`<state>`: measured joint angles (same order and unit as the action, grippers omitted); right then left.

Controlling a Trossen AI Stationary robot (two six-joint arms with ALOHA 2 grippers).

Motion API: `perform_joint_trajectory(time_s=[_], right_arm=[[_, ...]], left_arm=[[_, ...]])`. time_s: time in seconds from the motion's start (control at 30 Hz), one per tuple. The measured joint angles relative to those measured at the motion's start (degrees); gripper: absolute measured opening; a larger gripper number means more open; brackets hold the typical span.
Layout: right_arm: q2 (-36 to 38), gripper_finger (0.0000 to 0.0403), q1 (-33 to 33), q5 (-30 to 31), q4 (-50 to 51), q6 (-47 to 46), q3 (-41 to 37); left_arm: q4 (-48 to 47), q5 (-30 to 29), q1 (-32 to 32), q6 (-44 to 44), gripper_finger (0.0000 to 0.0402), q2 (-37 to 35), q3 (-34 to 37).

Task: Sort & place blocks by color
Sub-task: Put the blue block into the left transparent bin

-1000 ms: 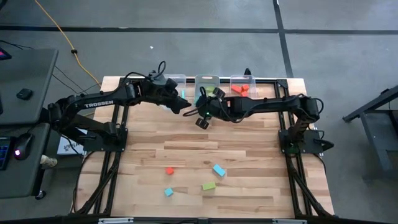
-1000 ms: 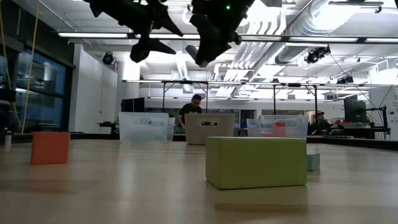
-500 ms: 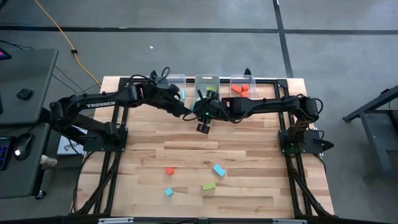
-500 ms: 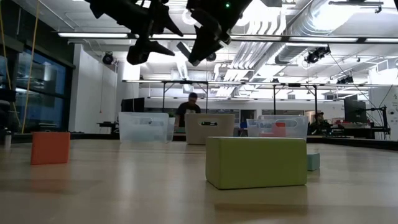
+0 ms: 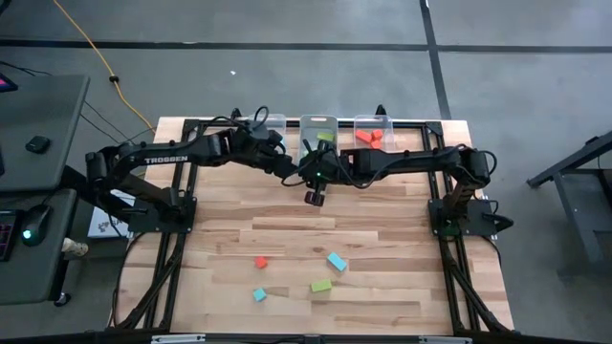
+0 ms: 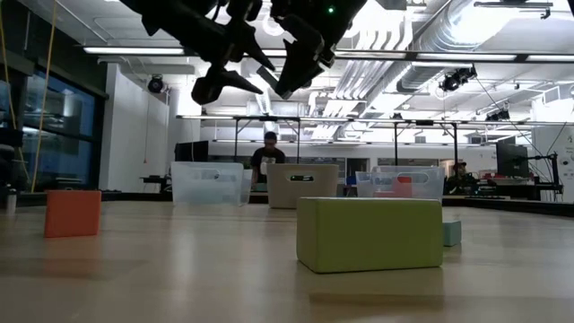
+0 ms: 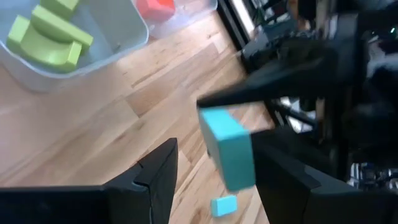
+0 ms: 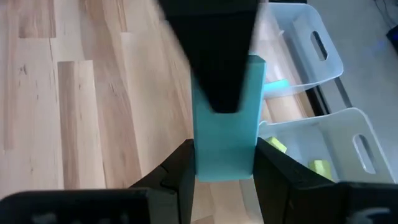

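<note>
A light blue block [image 8: 225,134] is held high over the table's far middle by my right gripper [image 8: 224,149], which is shut on it. My left gripper [image 7: 214,149] has come in from the left and is open, one finger on each side of the same block [image 7: 227,149]. In the high view the two grippers meet in front of the bins, left [image 5: 295,172] and right [image 5: 314,182]. On the near part of the table lie a red block [image 5: 260,261], a green block [image 5: 320,286] and two light blue blocks [image 5: 337,260] [image 5: 259,295]. My right gripper pinches the block's two opposite sides [image 8: 200,158] between its two fingers, coming from the table's right and slanting down. The block is lifted clear, well above the table. My left gripper has one finger [image 7: 280,174] close beside the block; I cannot tell whether it touches.
Three clear bins stand along the far edge: the left one [image 5: 271,124] with light blue pieces, the middle one [image 5: 318,127] with green blocks, the right one [image 5: 373,129] with red blocks. People show in the room beyond the table.
My left gripper has sunk a little, moved toward my right gripper and rolled, so its fingers now flank the blue block. My right gripper has stayed in place and rolled its wrist, the block turning with it.
</note>
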<state>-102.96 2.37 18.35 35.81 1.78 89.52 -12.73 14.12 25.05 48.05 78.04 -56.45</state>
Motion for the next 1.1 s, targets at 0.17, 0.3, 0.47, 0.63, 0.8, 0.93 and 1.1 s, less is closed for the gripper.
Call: perform_joint_trajectory(time_s=[0.17,0.3,0.47,0.63,0.8,0.93,1.1], right_arm=[[0.02,0.0107,0.00,-0.15,0.22,-0.44,0.00],[0.02,0.0107,0.38,-0.11,0.29,-1.72,0.00],[0.04,0.0107,0.66,-1.23,-0.16,-1.77,0.00],[0.04,0.0107,0.60,-2.20,-0.43,-1.79,0.00],[0.04,0.0107,0.64,-2.11,-0.44,-1.77,0.00],[0.04,0.0107,0.66,-1.67,-0.35,-1.70,0.00],[0.04,0.0108,0.65,-1.24,-0.24,-1.77,0.00]], left_arm=[[0.97,-0.55,-0.02,-0.03,0.0163,0.00,0.00],[0.98,0.46,-0.32,-0.14,0.0155,0.00,0.00],[0.96,0.38,-0.47,-0.25,0.0148,0.00,0.00],[1.16,-2.25,-0.53,-1.73,0.0126,0.00,0.00],[1.35,-2.41,-0.52,-2.22,0.0089,-0.02,-0.02],[1.18,-2.68,-0.80,-2.31,0.0056,-0.02,-0.02],[1.18,-2.83,-0.80,-3.82,0.0026,-0.02,-0.02]])
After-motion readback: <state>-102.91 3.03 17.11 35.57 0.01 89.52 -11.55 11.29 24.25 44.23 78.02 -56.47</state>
